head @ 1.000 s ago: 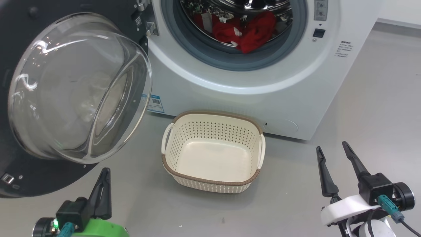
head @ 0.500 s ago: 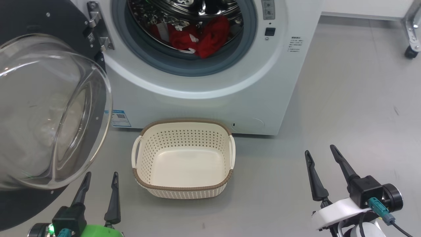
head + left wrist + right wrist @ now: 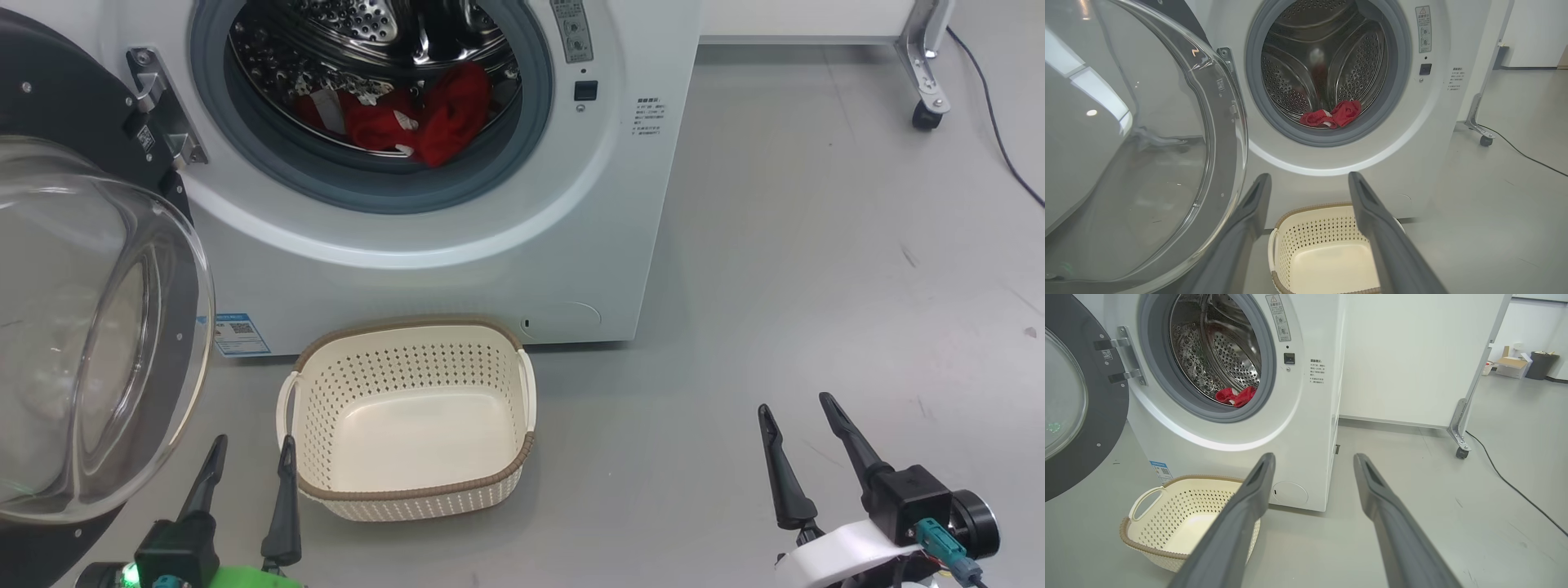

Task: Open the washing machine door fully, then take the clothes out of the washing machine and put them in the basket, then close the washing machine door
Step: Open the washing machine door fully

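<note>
- Washing machine door (image 3: 90, 327): swung wide open to the left of the machine, hanging on its metal hinge (image 3: 159, 106). The clear glass bowl bulges out into the room, with the black surround behind it.
- Washing machine (image 3: 457, 269): white front loader with its porthole uncovered. The grey rubber ring (image 3: 367, 192) and perforated steel drum (image 3: 367, 33) are exposed. A blue sticker (image 3: 241, 333) sits low on the front, near the left corner.
- Clothes (image 3: 408, 122): a red bundle at the bottom of the drum, toward the front, just behind the ring. It has small white patches, possibly labels; they are too small to be sure.
- Basket (image 3: 408, 371): upright on the grey floor (image 3: 775, 245), just in front of the machine and below the porthole. Its cream bottom shows bare.
- Left gripper (image 3: 254, 445): low, between the door and the basket, fingers spread apart with nothing in them. The inner finger is just beside the basket's near left corner.
- Right gripper (image 3: 793, 404): low over open floor, well apart from the basket on its right. Its fingers are parted wide and hold nothing.
- Background: a wheeled frame leg (image 3: 922, 73) stands on the floor to the right of the machine, with a black cable (image 3: 996, 122) trailing past it.
</note>
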{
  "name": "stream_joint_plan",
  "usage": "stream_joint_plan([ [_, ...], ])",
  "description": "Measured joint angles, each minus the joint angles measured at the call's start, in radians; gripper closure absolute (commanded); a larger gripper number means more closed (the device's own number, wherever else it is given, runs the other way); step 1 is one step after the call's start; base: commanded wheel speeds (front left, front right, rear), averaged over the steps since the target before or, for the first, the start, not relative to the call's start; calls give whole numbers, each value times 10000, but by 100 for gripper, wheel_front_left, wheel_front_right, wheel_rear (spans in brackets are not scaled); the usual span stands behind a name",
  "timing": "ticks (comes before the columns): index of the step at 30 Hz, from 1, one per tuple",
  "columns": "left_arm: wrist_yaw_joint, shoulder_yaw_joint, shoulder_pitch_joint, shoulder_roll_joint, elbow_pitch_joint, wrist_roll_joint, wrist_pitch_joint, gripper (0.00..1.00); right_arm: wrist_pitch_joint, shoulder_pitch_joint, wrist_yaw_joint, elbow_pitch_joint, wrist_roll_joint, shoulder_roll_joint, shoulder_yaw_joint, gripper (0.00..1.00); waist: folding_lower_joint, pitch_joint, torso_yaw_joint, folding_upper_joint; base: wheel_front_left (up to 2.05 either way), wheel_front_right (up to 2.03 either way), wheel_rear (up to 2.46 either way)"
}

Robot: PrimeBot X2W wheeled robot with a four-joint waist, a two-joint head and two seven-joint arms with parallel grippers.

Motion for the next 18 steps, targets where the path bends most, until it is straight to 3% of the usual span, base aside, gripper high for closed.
stream_joint_plan([
  [18,2,-46,188,-4,130,33,0,0,0,31,-148,-159,123,25,38,0,0,-106,-40,0,0,0,0],
])
